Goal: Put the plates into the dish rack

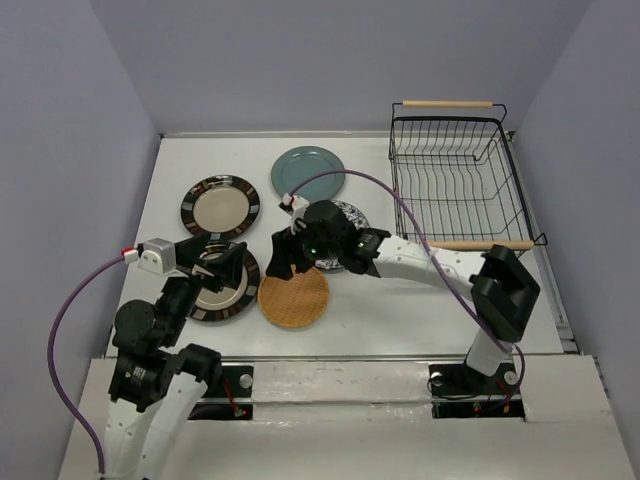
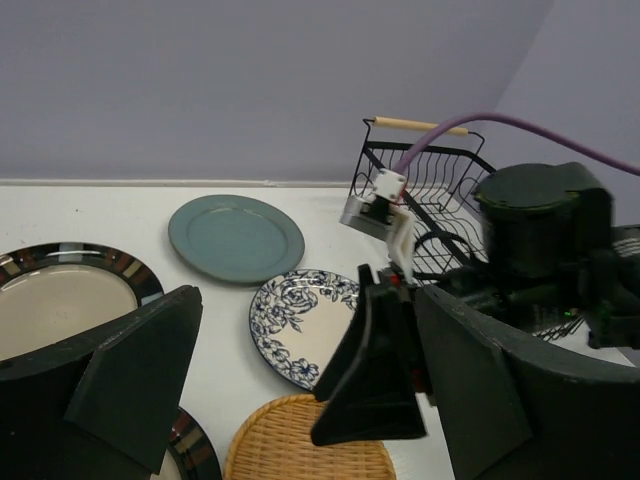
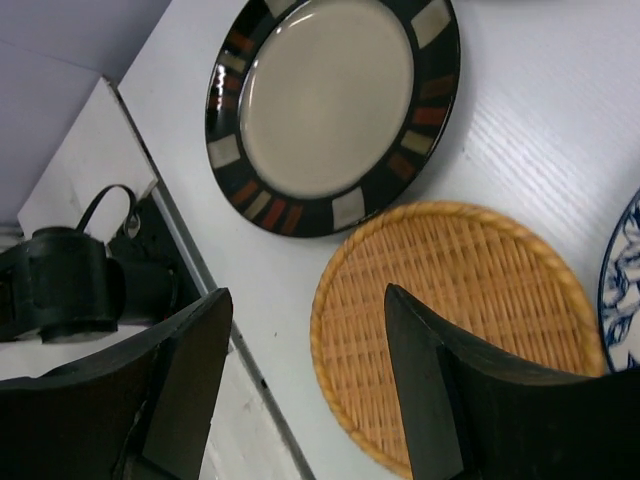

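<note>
Five plates lie flat on the white table: a teal plate (image 1: 307,172), a beige striped plate (image 1: 220,206), a second striped plate (image 1: 222,288), an orange woven plate (image 1: 294,298) and a floral plate (image 1: 349,213), half hidden by my right arm. The black wire dish rack (image 1: 455,180) stands empty at the far right. My right gripper (image 1: 284,258) is open and empty, hovering over the woven plate's left edge (image 3: 460,320). My left gripper (image 1: 225,268) is open and empty above the nearer striped plate. The floral plate (image 2: 300,330) shows between its fingers.
The table's near edge (image 3: 200,290) shows at the left of my right wrist view, with the left arm's base (image 3: 60,285) beyond it. My right gripper's finger (image 2: 375,370) hangs close in front of the left wrist camera. Purple cables loop over both arms. Walls enclose the table.
</note>
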Robot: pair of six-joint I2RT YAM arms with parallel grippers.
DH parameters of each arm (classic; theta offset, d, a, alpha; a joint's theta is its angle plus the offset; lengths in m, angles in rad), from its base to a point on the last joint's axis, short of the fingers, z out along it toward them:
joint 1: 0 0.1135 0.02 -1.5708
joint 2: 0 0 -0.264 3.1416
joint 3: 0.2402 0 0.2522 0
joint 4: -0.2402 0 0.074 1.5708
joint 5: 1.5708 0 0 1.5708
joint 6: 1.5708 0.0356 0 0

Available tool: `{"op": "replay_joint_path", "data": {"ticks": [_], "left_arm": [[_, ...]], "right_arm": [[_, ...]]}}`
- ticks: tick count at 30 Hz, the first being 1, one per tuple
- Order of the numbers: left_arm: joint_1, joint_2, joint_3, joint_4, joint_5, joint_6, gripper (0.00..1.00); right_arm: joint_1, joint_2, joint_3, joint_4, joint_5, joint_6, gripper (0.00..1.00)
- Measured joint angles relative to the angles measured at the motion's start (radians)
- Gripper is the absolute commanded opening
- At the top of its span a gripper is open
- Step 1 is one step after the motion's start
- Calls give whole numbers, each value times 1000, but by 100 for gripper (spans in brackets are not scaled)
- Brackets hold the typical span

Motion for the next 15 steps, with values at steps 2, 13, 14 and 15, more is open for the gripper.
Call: {"op": "replay_joint_path", "data": {"ticks": [2, 13, 14, 15], "left_arm": [[0, -11, 0, 0, -4, 0, 99], [2, -18, 0, -3, -11, -1, 99], [2, -18, 0, -3, -11, -1, 99], [2, -18, 0, -3, -11, -1, 99]], "right_arm": [[-21, 86, 61, 18, -30, 3, 67], [-59, 460, 357, 24, -121, 11, 66], [-65, 476, 369, 24, -126, 13, 66], [-75, 497, 381, 24, -133, 14, 66]]}}
